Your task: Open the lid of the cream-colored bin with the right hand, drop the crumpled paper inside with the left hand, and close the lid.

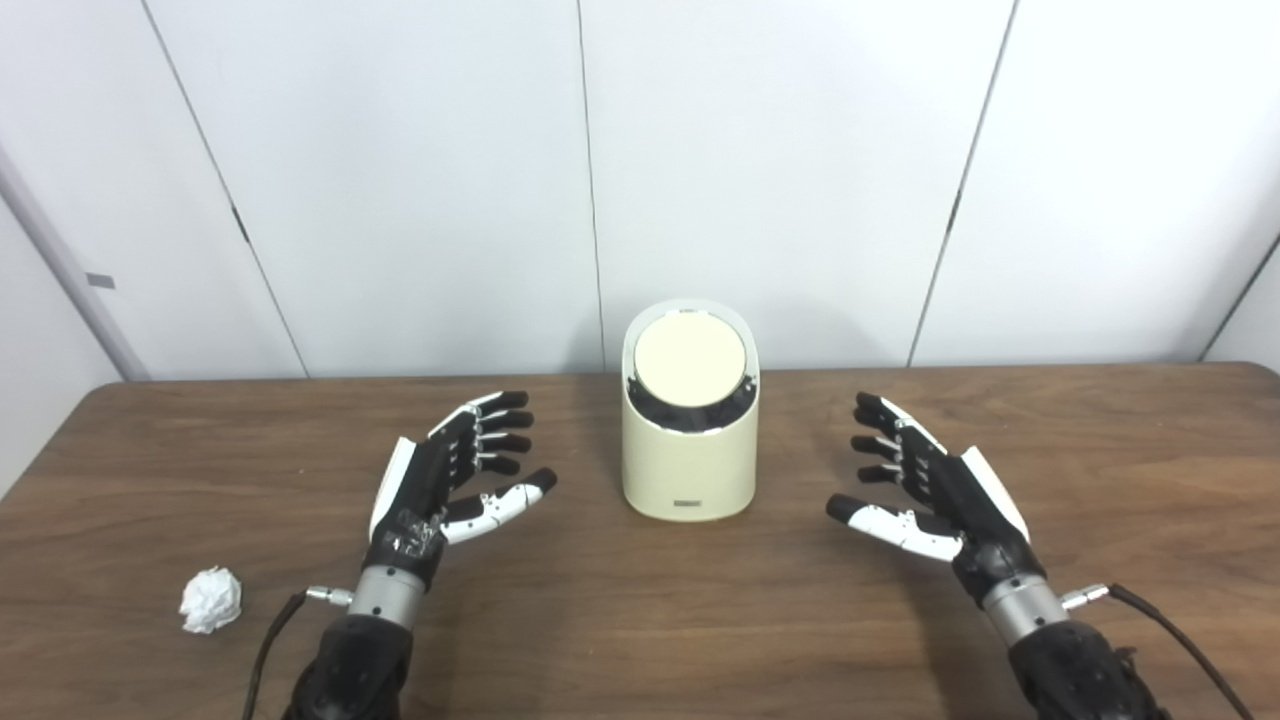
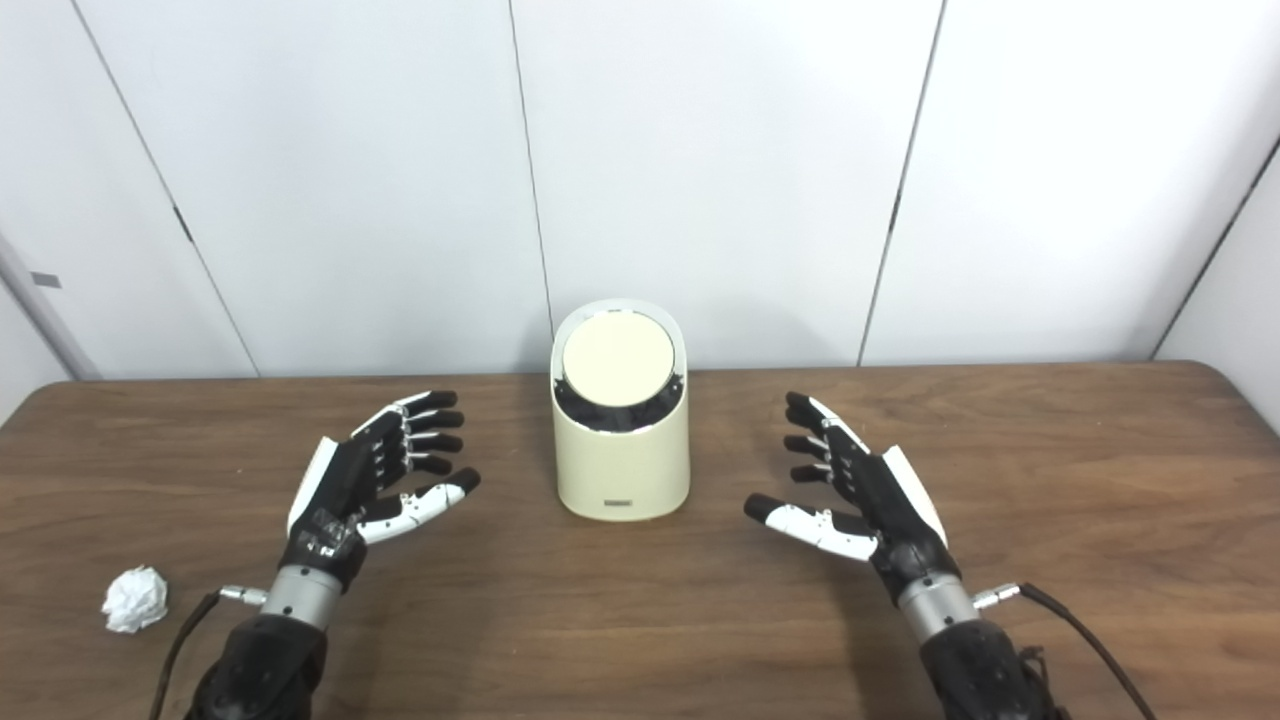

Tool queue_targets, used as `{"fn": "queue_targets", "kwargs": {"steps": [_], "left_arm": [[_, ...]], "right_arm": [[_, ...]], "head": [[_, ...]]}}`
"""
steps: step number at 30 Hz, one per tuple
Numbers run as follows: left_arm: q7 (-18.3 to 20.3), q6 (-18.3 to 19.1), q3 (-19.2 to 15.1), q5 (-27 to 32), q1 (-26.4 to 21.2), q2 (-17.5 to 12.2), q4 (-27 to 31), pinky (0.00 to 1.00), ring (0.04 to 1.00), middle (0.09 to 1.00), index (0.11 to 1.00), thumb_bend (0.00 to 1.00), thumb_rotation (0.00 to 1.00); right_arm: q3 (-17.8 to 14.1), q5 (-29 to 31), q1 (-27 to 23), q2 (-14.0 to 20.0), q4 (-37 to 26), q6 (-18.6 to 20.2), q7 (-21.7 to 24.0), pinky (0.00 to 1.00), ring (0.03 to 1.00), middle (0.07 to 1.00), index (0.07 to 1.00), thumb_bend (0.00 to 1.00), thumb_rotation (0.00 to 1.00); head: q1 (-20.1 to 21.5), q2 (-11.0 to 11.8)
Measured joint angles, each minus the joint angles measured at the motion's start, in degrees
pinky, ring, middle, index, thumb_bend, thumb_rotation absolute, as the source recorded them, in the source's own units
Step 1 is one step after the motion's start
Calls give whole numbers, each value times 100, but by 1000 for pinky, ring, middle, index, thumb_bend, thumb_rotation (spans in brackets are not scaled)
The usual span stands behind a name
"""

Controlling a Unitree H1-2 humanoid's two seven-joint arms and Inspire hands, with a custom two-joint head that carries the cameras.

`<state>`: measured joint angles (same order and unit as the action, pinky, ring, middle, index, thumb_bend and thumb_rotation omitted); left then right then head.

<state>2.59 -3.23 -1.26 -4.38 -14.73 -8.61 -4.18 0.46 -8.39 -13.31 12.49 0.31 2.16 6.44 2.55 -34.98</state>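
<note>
Left hand (image 1: pixel 437 480) spread and empty, right hand (image 1: pixel 930 490) likewise (palms facing inward), cream-colored bin (image 1: pixel 689 470) between them slightly farther back, lid (image 1: pixel 689 361) closed, crumpled paper (image 1: pixel 211 599) near left on wooden table (image 1: pixel 640 620), apart from left hand

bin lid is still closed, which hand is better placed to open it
Either could: both open hands flank the bin about evenly. The right hand suits better, leaving the left hand for the crumpled paper lying on its side of the table.
</note>
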Motion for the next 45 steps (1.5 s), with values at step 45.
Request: {"fn": "queue_targets", "kwargs": {"steps": [45], "left_arm": [[-27,-33,60,-90,70,53,-83,622,684,747,794,642,85]], "right_arm": [[509,-1456,-1968,-561,-188,1365,-362,695,843,888,890,783,391]], "head": [[-53,334]]}}
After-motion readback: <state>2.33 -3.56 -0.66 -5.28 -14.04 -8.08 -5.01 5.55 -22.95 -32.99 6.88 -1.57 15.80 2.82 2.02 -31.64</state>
